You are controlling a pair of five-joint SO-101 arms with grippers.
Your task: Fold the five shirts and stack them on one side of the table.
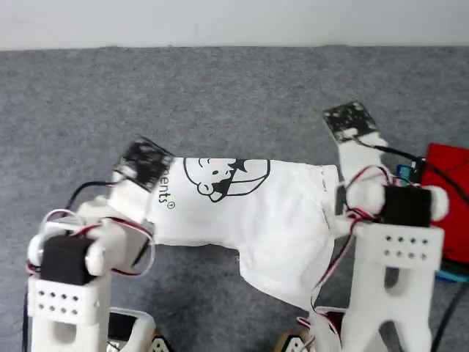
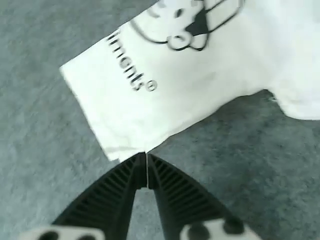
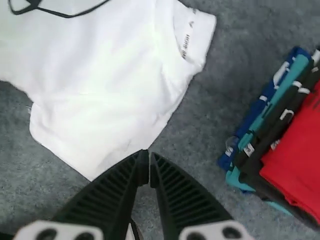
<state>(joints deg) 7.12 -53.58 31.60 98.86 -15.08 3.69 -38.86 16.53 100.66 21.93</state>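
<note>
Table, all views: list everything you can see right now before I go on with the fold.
white shirt: one, white with a black print, lying mid-table, partly folded.
stack of folded shirts: one stack, four colours showing, red on top, then black, teal and blue; on the table on the right arm's side, apart from the white shirt.
table: one, grey fuzzy surface under everything.
wall: one, pale strip along the table's far edge.
left gripper: one, black fingers on a white arm, shut, at a corner of the white shirt's printed end.
right gripper: one, black fingers on a white arm, shut, at the white shirt's other end, beside the stack.
</note>
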